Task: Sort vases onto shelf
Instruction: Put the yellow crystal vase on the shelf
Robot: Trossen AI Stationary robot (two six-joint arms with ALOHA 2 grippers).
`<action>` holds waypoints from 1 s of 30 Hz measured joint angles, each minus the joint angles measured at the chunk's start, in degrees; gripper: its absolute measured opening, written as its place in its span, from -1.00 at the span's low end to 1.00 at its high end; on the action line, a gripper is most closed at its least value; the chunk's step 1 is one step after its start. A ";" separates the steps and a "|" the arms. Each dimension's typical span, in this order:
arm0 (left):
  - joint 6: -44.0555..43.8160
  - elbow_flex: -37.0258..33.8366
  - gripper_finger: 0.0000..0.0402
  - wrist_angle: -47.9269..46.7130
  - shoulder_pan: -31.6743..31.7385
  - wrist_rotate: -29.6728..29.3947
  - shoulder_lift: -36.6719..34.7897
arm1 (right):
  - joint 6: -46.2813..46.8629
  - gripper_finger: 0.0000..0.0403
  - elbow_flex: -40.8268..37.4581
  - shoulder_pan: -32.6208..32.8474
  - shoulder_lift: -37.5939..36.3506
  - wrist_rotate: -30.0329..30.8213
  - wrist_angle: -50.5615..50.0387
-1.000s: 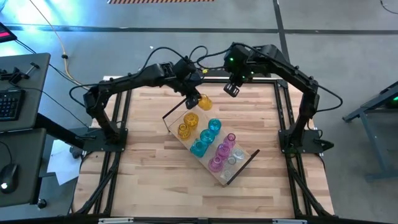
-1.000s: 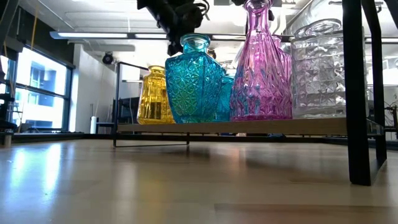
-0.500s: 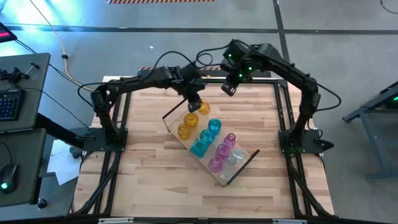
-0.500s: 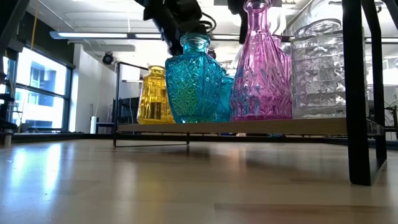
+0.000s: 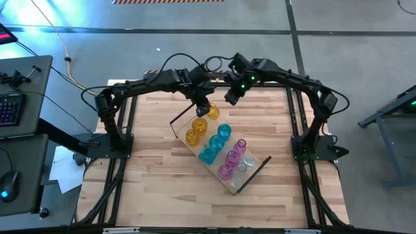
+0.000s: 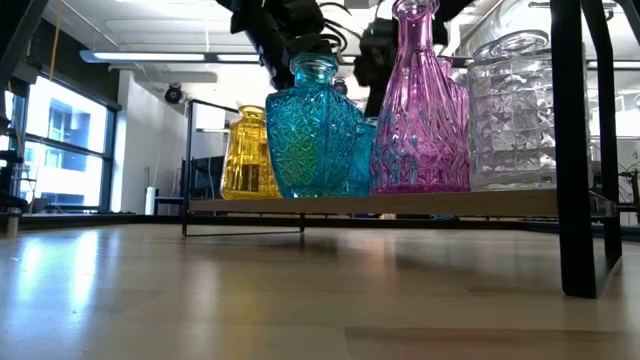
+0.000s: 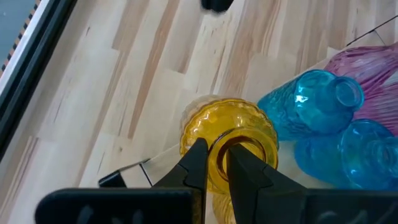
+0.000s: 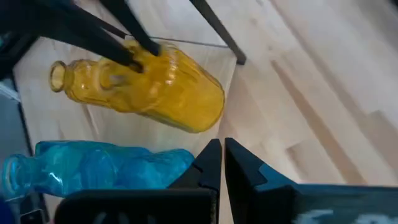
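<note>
wooden tabletop (image 5: 156, 175) w/ shelf (image 5: 255, 170): left gripper (image 7: 216, 163) clenched on amber vase (image 7: 230, 134) rim, probably over shelf's far end; right gripper (image 8: 222, 163) pinched empty nearby.

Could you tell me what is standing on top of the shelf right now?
On the shelf stand amber vases, teal vases, pink vases and a clear one. The left gripper pinches another amber vase's rim over the far end; its base is hidden.

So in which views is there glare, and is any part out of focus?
Low view: bright windows and ceiling lights glare behind the vases, and the near tabletop is soft. Left wrist view: the fingers on the amber vase are blurred. High view: even light.
</note>
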 joint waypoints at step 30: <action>-1.62 0.00 -0.88 1.20 0.07 0.02 2.51 | 13.19 -1.00 -23.24 -0.30 0.13 -13.93 27.45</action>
